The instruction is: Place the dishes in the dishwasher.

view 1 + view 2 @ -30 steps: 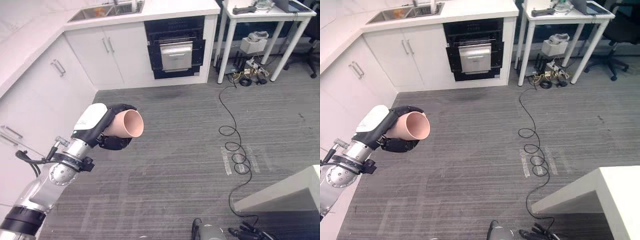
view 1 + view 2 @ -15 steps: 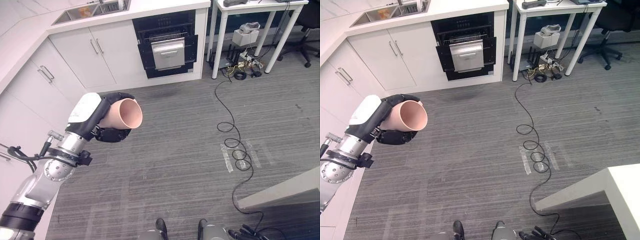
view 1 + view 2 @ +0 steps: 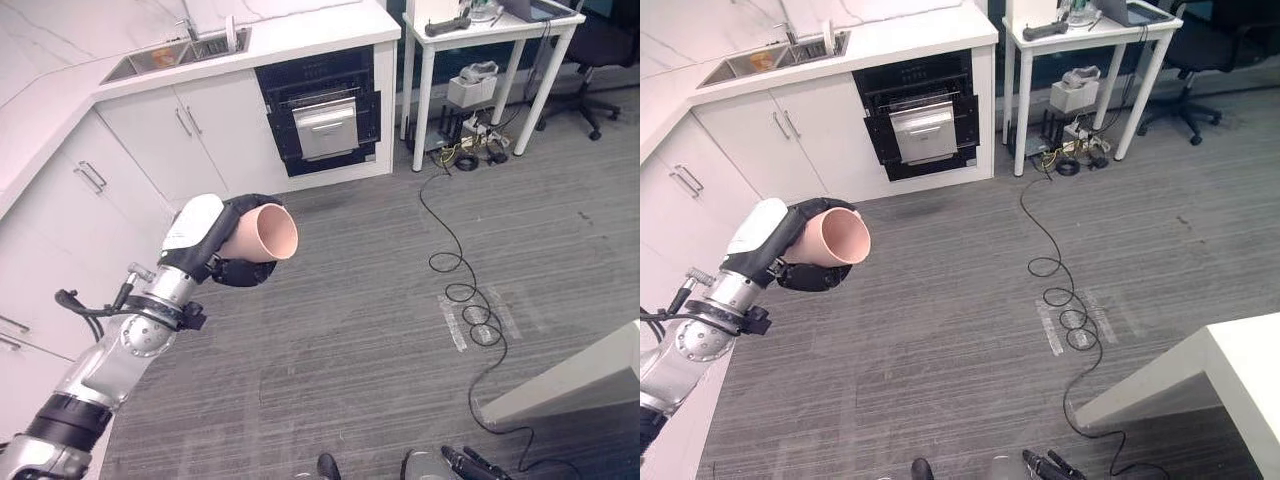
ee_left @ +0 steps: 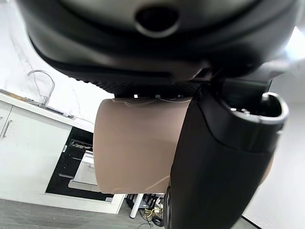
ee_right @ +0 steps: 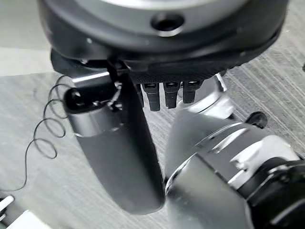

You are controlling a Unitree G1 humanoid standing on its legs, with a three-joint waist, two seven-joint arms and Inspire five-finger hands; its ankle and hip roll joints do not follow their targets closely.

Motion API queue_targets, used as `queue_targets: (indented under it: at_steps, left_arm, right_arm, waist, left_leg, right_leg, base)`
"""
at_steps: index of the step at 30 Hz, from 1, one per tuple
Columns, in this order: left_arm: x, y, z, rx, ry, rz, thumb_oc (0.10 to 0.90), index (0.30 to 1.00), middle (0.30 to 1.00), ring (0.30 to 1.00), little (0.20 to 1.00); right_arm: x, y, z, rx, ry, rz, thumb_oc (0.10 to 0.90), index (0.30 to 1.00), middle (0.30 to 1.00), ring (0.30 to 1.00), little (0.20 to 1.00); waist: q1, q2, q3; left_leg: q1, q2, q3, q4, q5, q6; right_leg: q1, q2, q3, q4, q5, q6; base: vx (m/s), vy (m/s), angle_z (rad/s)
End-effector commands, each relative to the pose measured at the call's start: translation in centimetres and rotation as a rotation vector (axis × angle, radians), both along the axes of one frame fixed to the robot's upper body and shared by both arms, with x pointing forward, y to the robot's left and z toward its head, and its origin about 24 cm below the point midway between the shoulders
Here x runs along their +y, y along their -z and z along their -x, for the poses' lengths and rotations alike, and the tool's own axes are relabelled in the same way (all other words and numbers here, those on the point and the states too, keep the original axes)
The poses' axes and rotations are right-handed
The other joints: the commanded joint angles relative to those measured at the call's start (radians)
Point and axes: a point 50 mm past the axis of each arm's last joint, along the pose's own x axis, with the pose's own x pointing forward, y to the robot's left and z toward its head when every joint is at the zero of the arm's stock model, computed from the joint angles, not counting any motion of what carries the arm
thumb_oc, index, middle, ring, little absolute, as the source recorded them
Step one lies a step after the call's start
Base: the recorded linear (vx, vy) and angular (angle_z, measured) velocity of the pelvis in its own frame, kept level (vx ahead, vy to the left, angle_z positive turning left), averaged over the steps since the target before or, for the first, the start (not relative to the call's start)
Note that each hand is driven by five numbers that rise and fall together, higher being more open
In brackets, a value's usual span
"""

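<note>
L hand (image 3: 222,250) is up in front of the robot, over grey floor (image 3: 380,300), fingers curled round a pink cup (image 3: 262,234). Cup lies on its side in the grip w/ open mouth facing away from the arm, toward the room. L wrist view: cup's wall (image 4: 136,143) sits right against the palm, thumb (image 4: 214,176) wrapped across it.

R hand (image 5: 119,143) seen in its own wrist view: thumb straight, short fingertips (image 5: 167,93) loosely bent, nothing held (so relaxed/open), floor beneath it.

Dishwasher (image 3: 325,118) is at the far side of the room, built into the white cabinets (image 3: 210,140), dark front, door ajar w/ a silver panel showing. Well apart from cup. Sink (image 3: 180,58) set in the counter (image 3: 310,30) above the cabinets, further left of the dishwasher, tap beside it.

White desk (image 3: 500,25) stands just right of the dishwasher w/ gear on top. Corner of a white tabletop (image 3: 1230,370) at near right.
</note>
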Motion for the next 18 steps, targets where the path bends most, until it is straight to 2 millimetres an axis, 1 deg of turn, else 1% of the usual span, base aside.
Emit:
queue_targets:
  at_steps: [1, 2, 3, 4, 6, 7, 8, 9, 10, 11, 12, 13, 14, 15, 16, 17, 18]
  left_arm:
    - [-0.3, -8.2, -0.1, -0.333, 0.045, 0.066, 0.400, 0.300, 0.300, 0.300, 0.300]
    - [-0.5, -7.9, 0.0, -0.330, 0.057, 0.057, 0.400, 0.300, 0.300, 0.300, 0.300]
    - [-0.7, -7.5, 0.3, -0.326, 0.070, 0.050, 0.400, 0.300, 0.300, 0.300, 0.300]
    - [-0.7, -7.3, 0.3, -0.323, 0.072, 0.047, 0.400, 0.300, 0.300, 0.300, 0.300]
    - [-0.5, -6.4, 0.6, -0.308, 0.063, 0.038, 0.400, 0.300, 0.300, 0.300, 0.300]
    - [-0.4, -5.8, 0.7, -0.293, 0.055, 0.030, 0.400, 0.300, 0.300, 0.300, 0.300]
    - [-0.3, -5.6, 0.8, -0.282, 0.055, 0.019, 0.400, 0.300, 0.300, 0.300, 0.300]
    - [-0.4, -5.6, 0.7, -0.280, 0.058, 0.016, 0.400, 0.300, 0.300, 0.300, 0.300]
    - [-0.5, -5.5, 0.7, -0.277, 0.071, 0.005, 0.400, 0.300, 0.300, 0.300, 0.300]
    - [-0.8, -5.3, 0.6, -0.280, 0.088, -0.007, 0.400, 0.300, 0.300, 0.300, 0.300]
    - [-1.1, -5.5, 0.6, -0.287, 0.103, -0.021, 0.400, 0.300, 0.300, 0.300, 0.300]
    - [-1.3, -5.7, 0.5, -0.291, 0.111, -0.028, 0.400, 0.300, 0.300, 0.300, 0.300]
    - [-1.5, -6.0, 0.4, -0.293, 0.121, -0.039, 0.400, 0.300, 0.300, 0.300, 0.300]
    - [-1.7, -6.0, 0.3, -0.292, 0.125, -0.044, 0.400, 0.300, 0.300, 0.300, 0.300]
    - [-1.8, -6.2, 0.0, -0.287, 0.126, -0.049, 0.400, 0.300, 0.300, 0.300, 0.300]
    - [-1.9, -6.2, 0.0, -0.286, 0.128, -0.047, 0.400, 0.300, 0.300, 0.300, 0.300]
    - [-2.1, -6.2, 0.0, -0.289, 0.137, -0.049, 0.400, 0.300, 0.300, 0.300, 0.300]
  right_arm:
    - [-2.2, -1.3, -1.9, -0.058, -0.056, 0.086, 0.800, 0.900, 0.900, 0.900, 0.900]
    - [-2.2, -1.3, -1.9, -0.048, -0.047, 0.090, 0.800, 0.900, 0.900, 0.900, 0.900]
    - [-2.4, -1.3, -1.8, -0.038, -0.027, 0.089, 0.800, 0.900, 0.900, 0.900, 0.900]
    - [-2.4, -1.2, -1.8, -0.036, -0.021, 0.086, 0.800, 0.900, 0.900, 0.900, 0.900]
    - [-2.1, -1.1, -2.1, -0.035, -0.006, 0.085, 0.800, 0.900, 0.900, 0.900, 0.900]
    - [-1.9, -1.1, -2.3, -0.034, -0.002, 0.082, 0.800, 0.900, 0.900, 0.900, 0.900]
    - [-1.5, -0.9, -2.4, -0.038, 0.000, 0.070, 0.800, 0.900, 0.900, 0.900, 0.900]
    - [-1.2, -0.8, -2.4, -0.038, -0.003, 0.066, 0.800, 0.900, 0.900, 0.900, 0.900]
    - [-0.6, -0.6, -2.3, -0.042, -0.011, 0.065, 0.800, 0.900, 0.900, 0.900, 0.900]
    - [-0.2, -0.5, -2.2, -0.049, -0.018, 0.072, 0.800, 0.900, 0.900, 0.900, 0.900]
    - [0.2, -0.5, -2.2, -0.064, -0.023, 0.081, 0.800, 0.900, 0.900, 0.900, 0.900]
    - [0.3, -0.5, -2.2, -0.076, -0.024, 0.087, 0.800, 0.900, 0.900, 0.900, 0.900]
    - [0.4, -0.5, -2.1, -0.092, -0.020, 0.088, 0.800, 0.900, 0.900, 0.900, 0.900]
    - [0.4, -0.6, -2.0, -0.100, -0.017, 0.086, 0.800, 0.900, 0.900, 0.900, 0.900]
    - [0.5, -0.8, -2.4, -0.137, -0.039, 0.069, 0.800, 0.900, 0.900, 0.900, 0.900]
    - [0.5, -0.9, -2.5, -0.152, -0.057, 0.061, 0.800, 0.900, 0.900, 0.900, 0.900]
    - [0.4, -1.0, -2.7, -0.179, -0.090, 0.058, 0.800, 0.900, 0.900, 0.900, 0.900]
  waist:
    - [0.034, 0.039, 0.037]
    - [0.050, 0.050, 0.035]
    - [0.065, 0.044, 0.027]
    - [0.071, 0.040, 0.025]
    - [0.087, 0.040, 0.006]
    - [0.094, 0.042, 0.001]
    - [0.104, 0.035, -0.006]
    - [0.105, 0.033, -0.009]
    - [0.104, 0.028, -0.012]
    - [0.096, 0.026, -0.016]
    - [0.090, 0.021, -0.015]
    - [0.086, 0.019, -0.014]
    - [0.078, 0.015, -0.009]
    - [0.075, 0.014, -0.008]
    - [0.055, 0.030, 0.005]
    - [0.045, 0.036, 0.012]
    - [0.032, 0.039, 0.022]
  left_leg:
    - [-0.124, 0.060, 0.026, -0.035, 0.019, 0.011]
    - [-0.184, 0.091, 0.029, -0.035, 0.051, -0.003]
    - [-0.238, 0.108, 0.027, -0.035, 0.062, -0.024]
    - [-0.254, 0.111, 0.028, -0.035, 0.065, -0.026]
    - [-0.251, 0.111, 0.044, -0.035, 0.058, -0.018]
    - [-0.241, 0.110, 0.058, -0.035, 0.063, 0.000]
    - [-0.227, 0.086, 0.045, -0.035, 0.049, 0.015]
    - [-0.220, 0.073, 0.039, -0.035, 0.042, 0.022]
    - [-0.198, 0.052, 0.035, -0.035, 0.023, 0.039]
    - [-0.179, 0.035, 0.034, -0.035, 0.005, 0.058]
    - [-0.160, 0.000, 0.024, -0.035, -0.017, 0.091]
    - [-0.151, -0.019, 0.020, -0.035, -0.029, 0.109]
    - [-0.126, -0.046, 0.012, -0.035, -0.049, 0.134]
    - [-0.119, -0.052, 0.010, -0.035, -0.055, 0.140]
    - [-0.059, -0.061, -0.015, -0.035, -0.097, 0.169]
    - [-0.032, -0.063, -0.024, -0.035, -0.109, 0.174]
    - [0.000, -0.069, -0.038, -0.035, -0.123, 0.179]
  right_leg:
    - [0.209, 0.122, -0.052, -0.172, -0.027, 0.032]
    - [0.235, 0.136, -0.055, -0.172, -0.047, 0.030]
    - [0.272, 0.133, -0.048, -0.172, -0.079, 0.030]
    - [0.286, 0.131, -0.047, -0.172, -0.090, 0.031]
    - [0.319, 0.134, -0.048, -0.172, -0.119, 0.036]
    - [0.333, 0.134, -0.047, -0.172, -0.114, 0.044]
    - [0.364, 0.131, -0.038, -0.172, -0.107, 0.050]
    - [0.378, 0.131, -0.036, -0.172, -0.099, 0.052]
    - [0.412, 0.128, -0.041, -0.172, -0.053, 0.062]
    - [0.437, 0.123, -0.048, -0.158, 0.025, 0.083]
    - [0.406, 0.093, -0.041, -0.023, 0.115, 0.126]
    - [0.390, 0.081, -0.037, 0.062, 0.175, 0.150]
    - [0.337, 0.067, -0.032, 0.195, 0.270, 0.184]
    - [0.315, 0.063, -0.029, 0.222, 0.288, 0.191]
    - [0.168, 0.054, -0.018, 0.429, 0.349, 0.189]
    - [0.120, 0.064, -0.025, 0.449, 0.340, 0.180]
    - [0.060, 0.083, -0.040, 0.439, 0.319, 0.170]
  base:
    - [0.35, 0.097, 0.21]
    - [0.50, 0.103, 0.19]
    - [0.50, 0.105, 0.13]
    - [0.48, 0.126, 0.04]
    - [0.41, 0.178, -0.14]
    - [0.49, 0.235, -0.26]
    - [0.38, 0.183, -0.26]
    - [0.44, 0.193, -0.40]
    - [0.41, 0.210, -0.30]
    - [0.46, 0.315, -0.21]
    - [0.35, 0.290, -0.02]
    - [0.28, 0.284, 0.10]
    - [0.20, 0.184, 0.31]
    - [0.29, 0.250, 0.71]
    - [0.25, 0.169, 0.67]
    - [0.32, 0.131, 0.34]
    - [0.27, -0.017, 0.05]
